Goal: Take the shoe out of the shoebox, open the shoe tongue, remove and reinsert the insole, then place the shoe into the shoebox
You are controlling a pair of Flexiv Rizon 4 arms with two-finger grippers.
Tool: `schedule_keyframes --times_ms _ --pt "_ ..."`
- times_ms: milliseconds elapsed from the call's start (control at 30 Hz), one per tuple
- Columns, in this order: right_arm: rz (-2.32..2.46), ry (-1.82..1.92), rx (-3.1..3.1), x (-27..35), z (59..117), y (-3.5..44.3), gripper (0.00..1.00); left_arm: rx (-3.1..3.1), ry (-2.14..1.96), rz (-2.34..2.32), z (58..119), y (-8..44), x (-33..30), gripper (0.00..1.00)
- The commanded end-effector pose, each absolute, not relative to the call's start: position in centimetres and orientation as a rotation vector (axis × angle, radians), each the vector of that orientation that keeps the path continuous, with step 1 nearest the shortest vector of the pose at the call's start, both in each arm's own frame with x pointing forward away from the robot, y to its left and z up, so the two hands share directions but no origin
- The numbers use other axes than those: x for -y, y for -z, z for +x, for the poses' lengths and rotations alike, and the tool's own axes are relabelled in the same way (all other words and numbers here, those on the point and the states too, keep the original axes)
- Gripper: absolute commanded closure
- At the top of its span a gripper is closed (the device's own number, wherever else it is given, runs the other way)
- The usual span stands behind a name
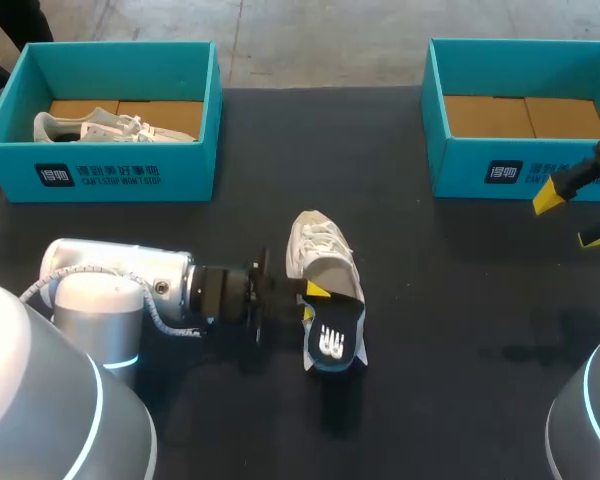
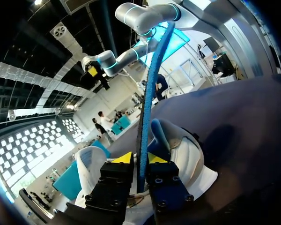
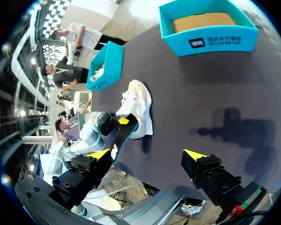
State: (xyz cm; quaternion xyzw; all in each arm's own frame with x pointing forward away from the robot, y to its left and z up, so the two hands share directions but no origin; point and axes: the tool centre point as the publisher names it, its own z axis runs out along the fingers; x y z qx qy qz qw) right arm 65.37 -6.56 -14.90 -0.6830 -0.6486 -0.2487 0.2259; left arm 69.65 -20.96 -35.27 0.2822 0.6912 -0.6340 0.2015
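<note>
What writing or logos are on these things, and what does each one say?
Front of the left shoebox: a black emblem with white characters, and dark lettering, with the words "CAN'T STOP WON'T STOP".
Front of the right shoebox: the same kind of print, likewise with "CAN'T STOP WON'T STOP".
On the insole: a white logo mark, no readable words.
No other print shows on the table.

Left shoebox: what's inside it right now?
The shoebox holds one white shoe on a brown cardboard floor, by the near wall. That wall covers the shoe's lower edge and the floor's front strip.

surface: dark matte table [image 1: 460,300] | light: soft shadows lying on its top
</note>
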Motion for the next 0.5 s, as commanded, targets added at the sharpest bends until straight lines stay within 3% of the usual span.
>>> schedule_keyframes --times_ms 33,233,500 --pt "-1.886 0.684 1.788 6.5 65.4 15.0 0.00 -1.928 1.768 0.783 69.2 35.2 20.7 0.71" --pt "-1.886 0.684 1.788 6.5 65.4 15.0 0.00 -1.913 1.778 0.785 68.6 34.6 20.7 0.63" --pt "-1.886 0.684 1.788 6.5 65.4 15.0 0.00 -1.911 1.751 0.798 67.6 33.8 20.5 0.65"
